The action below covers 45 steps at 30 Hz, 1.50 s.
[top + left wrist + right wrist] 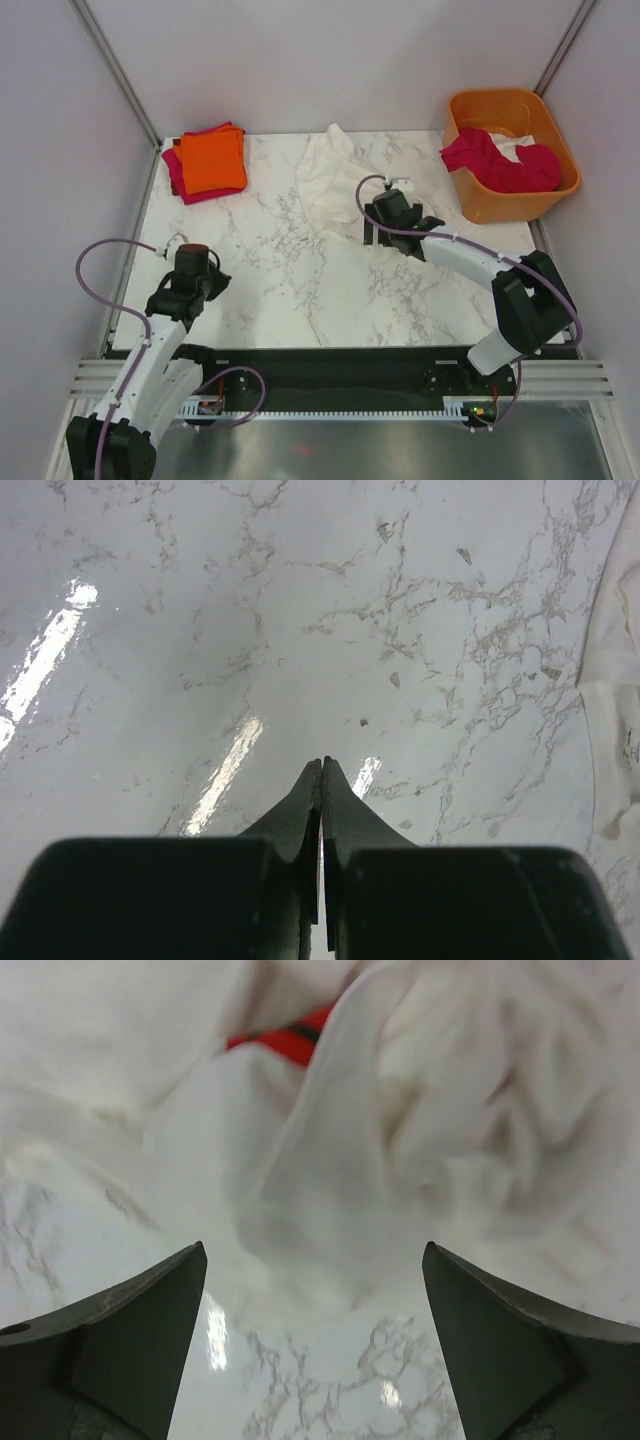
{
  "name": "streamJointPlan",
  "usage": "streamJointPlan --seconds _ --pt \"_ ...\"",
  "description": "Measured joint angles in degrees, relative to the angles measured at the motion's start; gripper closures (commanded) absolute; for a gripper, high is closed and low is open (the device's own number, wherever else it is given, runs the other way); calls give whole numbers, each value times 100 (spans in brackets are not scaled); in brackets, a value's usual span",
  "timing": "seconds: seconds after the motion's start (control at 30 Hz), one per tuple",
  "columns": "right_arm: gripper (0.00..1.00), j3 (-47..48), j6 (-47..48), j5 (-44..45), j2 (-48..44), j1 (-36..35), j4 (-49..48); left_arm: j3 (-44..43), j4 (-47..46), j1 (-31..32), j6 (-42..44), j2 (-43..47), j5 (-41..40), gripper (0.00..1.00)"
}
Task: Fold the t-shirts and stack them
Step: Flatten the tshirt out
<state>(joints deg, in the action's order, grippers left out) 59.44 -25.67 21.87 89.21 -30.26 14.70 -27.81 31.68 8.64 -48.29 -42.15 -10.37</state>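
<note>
Right gripper [315, 1260] spread wide, low at the crumpled white t-shirt [420, 1130] lying mid-table (left gripper [322, 770] pressed together, idle over bare table [200, 630]); judge best to pinch a single hem layer, not the bunch.

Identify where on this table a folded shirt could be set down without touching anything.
Bare marble spans the middle and near edge of the table, bordered by the left hand, the right hand and the crumpled white t-shirt. A narrower gap lies between the folded stack and that shirt. Crowded: the far right, by the orange tub.
</note>
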Motion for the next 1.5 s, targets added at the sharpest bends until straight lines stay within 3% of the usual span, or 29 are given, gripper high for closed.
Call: streamJointPlan --seconds 0.13,0.3,0.4,0.43,0.53,0.83,0.9,0.93,0.97,1.1,1.33,1.47,1.5 --pt "2 -356 -55 -22 26 -555 450 2 -4 0 20 133 7 98" --pt "2 214 133 306 -332 -726 579 61 -144 0 52 160 179 98" --pt "2 522 173 490 -437 -643 520 116 -232 0 153 68 352 79" --pt "2 540 170 494 -437 -597 496 120 -271 2 195 26 402 65" --pt "4 487 173 317 -234 -372 483 120 -481 9 339 -160 597 49" --pt "15 92 175 -337 439 -205 535 -83 -1165 562 374 -1484 962 50" --pt "26 92 199 -549 588 -177 505 -125 -1266 669 372 -1620 977 51" --pt "40 92 212 -656 667 -166 476 -138 -1309 710 369 -1663 997 51" --pt "45 81 201 -772 752 -157 433 -140 -1351 739 367 -1687 1008 51" --pt "52 -79 105 -1320 1108 -133 201 -140 -1427 780 367 -1687 1040 51" --pt "91 33 -216 -2184 1471 -328 -466 -140 -1438 785 367 -1541 1027 52" --pt "92 1027 -581 -3093 2319 -935 -682 -140 -1379 785 367 -1327 909 52" --pt "79 1318 -656 -3434 2527 -1097 -767 -142 -1314 785 369 -1220 844 52"
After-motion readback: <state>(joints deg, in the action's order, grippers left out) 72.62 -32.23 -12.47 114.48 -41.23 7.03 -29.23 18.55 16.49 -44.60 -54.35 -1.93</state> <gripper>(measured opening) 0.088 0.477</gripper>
